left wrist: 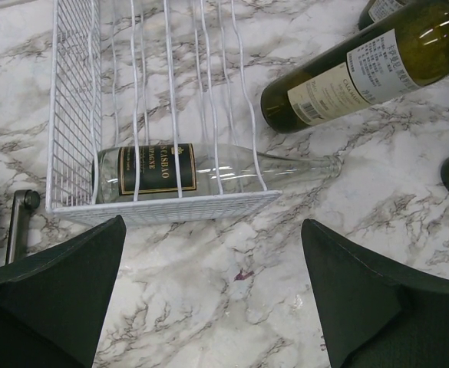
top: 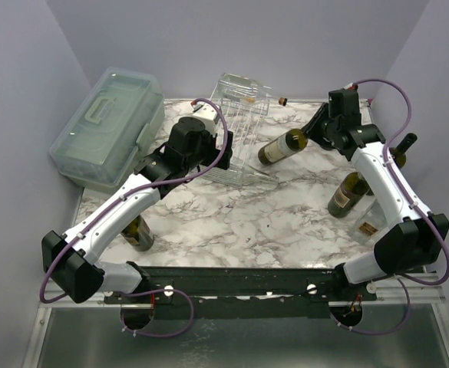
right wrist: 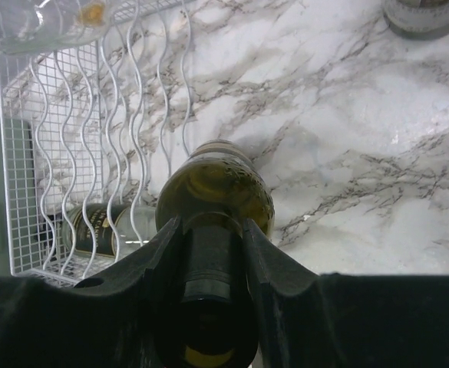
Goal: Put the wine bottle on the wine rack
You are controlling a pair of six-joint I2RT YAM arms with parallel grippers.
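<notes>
**Green bottle poised at the rack's right edge**

The left gripper (left wrist: 212, 230) hangs spread wide and empty over the wine rack (top: 239, 126), whose lowest tier cradles a clear bottle (left wrist: 170, 170). Just right of it the green wine bottle (top: 282, 147) slants base-first toward the wire — the right gripper (right wrist: 212, 230) pinches its neck. Best to square it to a free tier, then lower gently — the heavy base may swing.
</notes>
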